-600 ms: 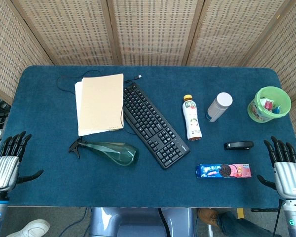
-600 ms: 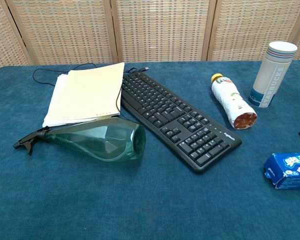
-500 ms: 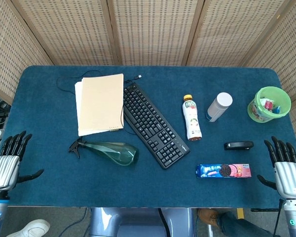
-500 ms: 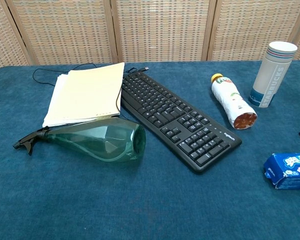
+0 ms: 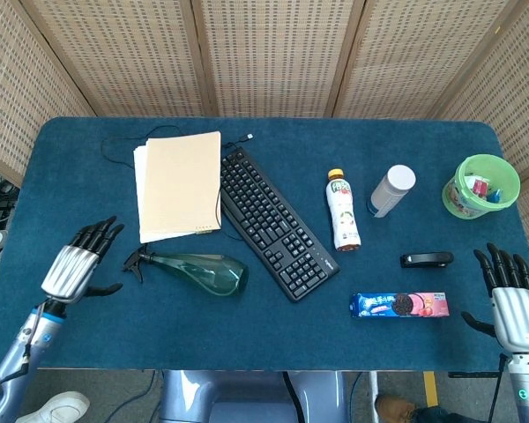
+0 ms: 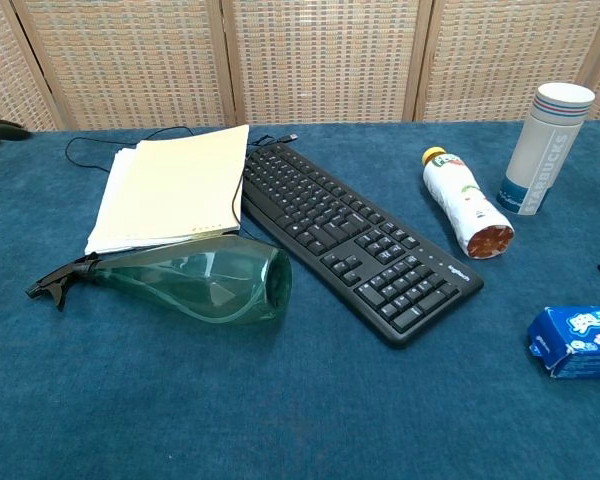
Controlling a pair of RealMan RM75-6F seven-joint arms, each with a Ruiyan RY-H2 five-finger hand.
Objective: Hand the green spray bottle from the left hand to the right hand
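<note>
**Left hand near the spray bottle, nothing picked up yet**

The green spray bottle (image 5: pixel 194 271) lies on its side in the lower left of the table (image 5: pixel 273 335), black nozzle pointing left, fat base toward the keyboard (image 5: pixel 278 223) and its upper flank just beside the stack of papers (image 5: pixel 178 185). The left hand (image 5: pixel 75 267) hovers at the left of the head view, just beside the nozzle, fingers spread and holding nothing. The right hand (image 5: pixel 516 308) sits at the lower right corner, well apart from the bottle, fingers apart and empty too.

Risks, as I judge them: the bottle is smooth, tapered and round, so a grasp from the thin nozzle end could roll or slide it toward the keyboard rather than lift it. A grasp on the wide base may be too broad for the fingers to close on securely. The papers lying close above could catch under the fingers.

The head view shows both hands and the far-right items, including the green bucket (image 5: pixel 481 185). The chest view shows neither hand clearly, only dark slivers at its left edge, but it reveals the bottle's translucent body and how its base nearly touches the paper stack's corner.
</note>
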